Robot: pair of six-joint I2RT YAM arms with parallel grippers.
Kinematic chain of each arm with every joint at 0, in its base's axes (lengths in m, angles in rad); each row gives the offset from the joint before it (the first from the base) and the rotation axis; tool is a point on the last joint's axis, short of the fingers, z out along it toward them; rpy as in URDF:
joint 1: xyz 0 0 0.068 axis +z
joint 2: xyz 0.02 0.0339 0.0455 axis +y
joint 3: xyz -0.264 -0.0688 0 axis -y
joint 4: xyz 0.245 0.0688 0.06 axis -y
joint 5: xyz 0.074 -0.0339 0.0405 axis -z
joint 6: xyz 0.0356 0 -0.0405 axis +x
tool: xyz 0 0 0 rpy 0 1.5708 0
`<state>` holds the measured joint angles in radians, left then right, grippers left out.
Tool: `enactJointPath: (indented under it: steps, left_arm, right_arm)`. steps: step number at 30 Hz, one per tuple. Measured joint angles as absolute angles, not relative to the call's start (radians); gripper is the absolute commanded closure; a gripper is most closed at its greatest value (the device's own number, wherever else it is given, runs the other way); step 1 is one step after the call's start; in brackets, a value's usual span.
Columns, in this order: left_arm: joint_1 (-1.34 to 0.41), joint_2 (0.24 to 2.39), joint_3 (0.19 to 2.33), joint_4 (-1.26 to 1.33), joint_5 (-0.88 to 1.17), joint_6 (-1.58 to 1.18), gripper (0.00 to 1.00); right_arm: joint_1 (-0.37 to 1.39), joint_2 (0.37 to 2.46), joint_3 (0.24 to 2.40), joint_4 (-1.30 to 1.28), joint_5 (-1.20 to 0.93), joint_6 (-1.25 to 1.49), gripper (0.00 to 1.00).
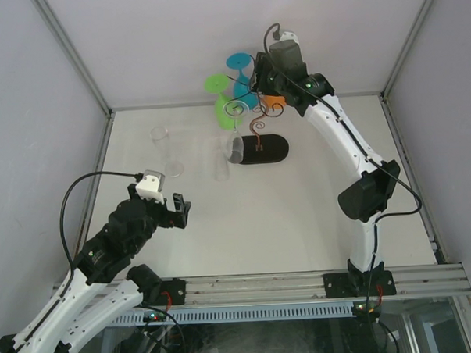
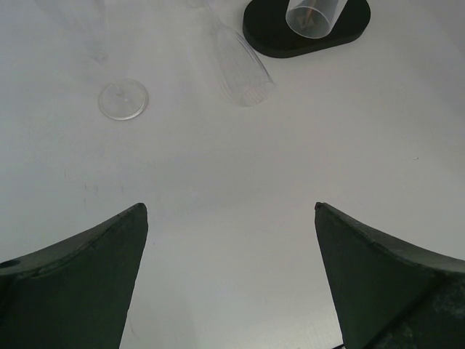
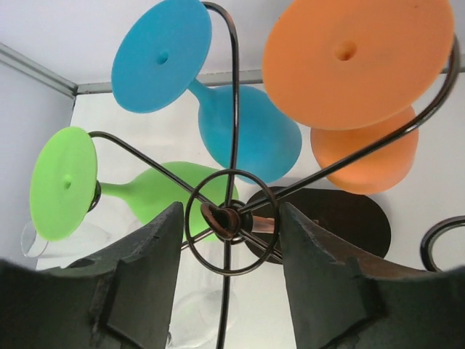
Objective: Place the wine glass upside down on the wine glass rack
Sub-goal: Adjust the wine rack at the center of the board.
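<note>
Right wrist view: the right gripper (image 3: 231, 212) is hovering over the centre ring of the rack (image 3: 349, 222). Its fingers are standing apart, one on each side of the ring, with nothing between them but wire. The orange glass (image 3: 356, 58) is hanging foot-up and bowl-down at 1 o'clock from the ring, its stem sitting in a curled arm. I am taking this one as the wine glass of the task, since it is nearest the fingers. The blue glass (image 3: 163, 54) at 11 o'clock and the green glass (image 3: 64, 182) at 9 o'clock are hanging the same way.

Top external view: the rack is standing at 12 o'clock on the table (image 1: 300, 213). The left gripper (image 2: 229, 211) is idling at 7 o'clock from it, well apart, with its fingers spread and empty. Clear glasses (image 1: 165, 148) are standing at 9 o'clock from the rack's base.

I am judging the step in hand to be clearing away from the rack.
- I want to lift straight up along the stem line with the fingers wide, so neither one hooks the ring or an arm.
- I am avoiding any drift toward 1 o'clock, where the orange foot overhangs the right finger.
- A nudge could rock this light wire stand and shake all four glasses.

I cannot tell whether the orange stem is fully home, because its foot is hiding the far side of the arm.
</note>
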<state>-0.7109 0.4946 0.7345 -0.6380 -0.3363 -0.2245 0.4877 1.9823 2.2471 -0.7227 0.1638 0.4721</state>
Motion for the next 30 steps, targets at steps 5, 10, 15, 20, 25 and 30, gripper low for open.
enactJointPath:
  steps: [5,10,15,20,25,30]
  left_arm:
    - [-0.711,0.495,0.735,-0.638,-0.336,-0.224,0.00]
    - [-0.711,0.495,0.735,-0.638,-0.337,-0.224,0.00]
    - [-0.711,0.493,0.735,-0.638,-0.337,-0.224,0.00]
    - [-0.711,0.470,0.735,-0.638,-0.352,-0.226,0.00]
    - [-0.711,0.427,0.731,-0.632,-0.383,-0.235,0.00]
    - [-0.710,0.408,0.727,-0.622,-0.404,-0.252,0.00]
  right_arm:
    - [0.486,1.973,2.247,-0.723,0.133,0.480,0.31]
    - [0.484,1.949,2.247,-0.721,0.115,0.485,0.00]
    - [0.484,1.896,2.247,-0.714,0.102,0.457,0.00]
    - [0.482,1.779,2.194,-0.679,0.064,0.347,0.00]
    - [0.443,1.515,1.921,-0.567,-0.064,0.247,0.00]
    - [0.299,1.229,1.564,-0.402,-0.232,0.273,0.00]
